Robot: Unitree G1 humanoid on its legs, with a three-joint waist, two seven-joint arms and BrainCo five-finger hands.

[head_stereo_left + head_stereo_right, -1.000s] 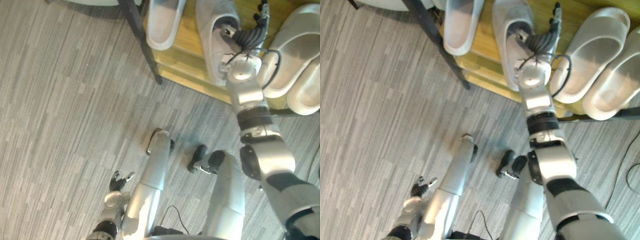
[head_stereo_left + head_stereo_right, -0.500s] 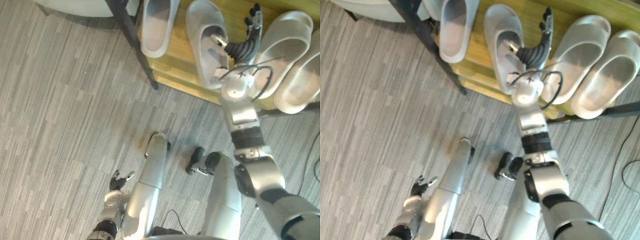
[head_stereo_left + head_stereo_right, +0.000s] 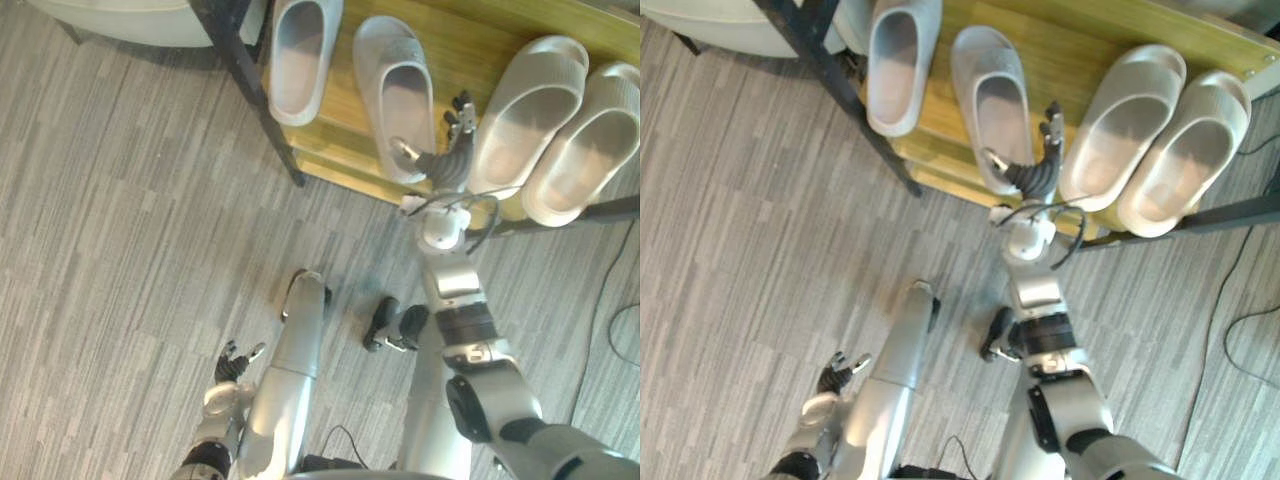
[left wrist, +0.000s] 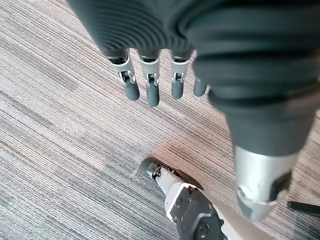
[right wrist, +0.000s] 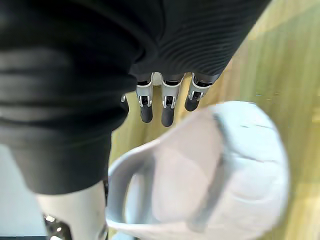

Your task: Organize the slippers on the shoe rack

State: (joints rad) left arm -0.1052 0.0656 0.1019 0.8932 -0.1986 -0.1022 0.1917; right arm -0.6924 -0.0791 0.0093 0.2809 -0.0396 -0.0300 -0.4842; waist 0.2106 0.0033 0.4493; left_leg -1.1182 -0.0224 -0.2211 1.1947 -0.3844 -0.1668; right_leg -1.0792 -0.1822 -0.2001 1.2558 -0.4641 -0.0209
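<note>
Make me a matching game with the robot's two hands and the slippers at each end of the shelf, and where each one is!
Things
1. Robot's right hand
2. Robot's left hand
3. Pale grey rubber slipper at the left end
4. Cream rubber slipper at the right end

Places
A. Next to the dark metal rack leg
B. Low over the grey striped floor, fingers open
C. Farthest right on the wooden shelf
D. At the shelf's front, between the second grey slipper and the first cream slipper, fingers open

Pairs: 1-D, 2-B, 3-A, 4-C

Wooden shoe rack (image 3: pixel 470 30), four pale slippers (image 3: pixel 395 95) side by side on its shelf
</note>
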